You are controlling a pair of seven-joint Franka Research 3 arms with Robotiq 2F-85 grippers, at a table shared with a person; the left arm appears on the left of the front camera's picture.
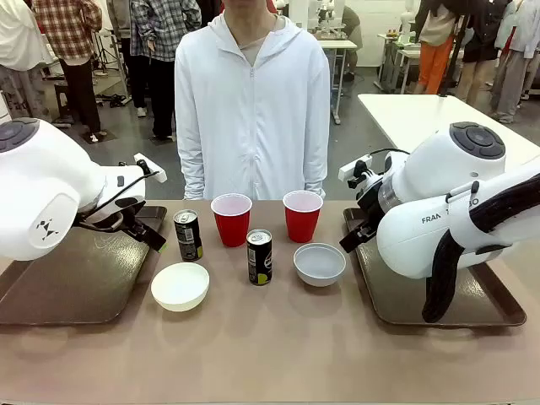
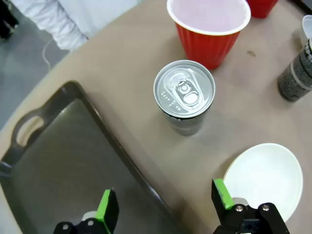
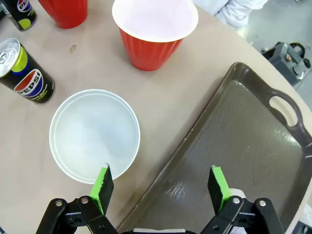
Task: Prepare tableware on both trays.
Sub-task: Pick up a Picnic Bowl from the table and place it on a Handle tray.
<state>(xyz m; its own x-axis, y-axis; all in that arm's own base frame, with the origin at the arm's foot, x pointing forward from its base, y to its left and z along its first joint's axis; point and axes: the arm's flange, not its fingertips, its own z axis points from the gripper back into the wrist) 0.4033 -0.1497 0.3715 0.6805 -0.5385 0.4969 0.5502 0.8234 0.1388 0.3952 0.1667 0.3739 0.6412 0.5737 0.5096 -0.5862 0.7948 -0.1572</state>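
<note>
The left hand is spread wide and holds nothing. It hangs over the inner rim of the left tray, with one green pad above the tray floor and the other just beside the white bowl. Ahead of its fingers the left drink can stands upright on the surface, with the left red cup just beyond it.

The right hand is also spread wide and empty. One pad is over the edge of the grey-blue bowl and the other over the bare right tray. The right red cup stands past the bowl, and the centre drink can stands off to the bowl's side.

Both cups, both cans and both bowls sit on the surface between the trays. A person in a white hooded jacket stands at the far side.
</note>
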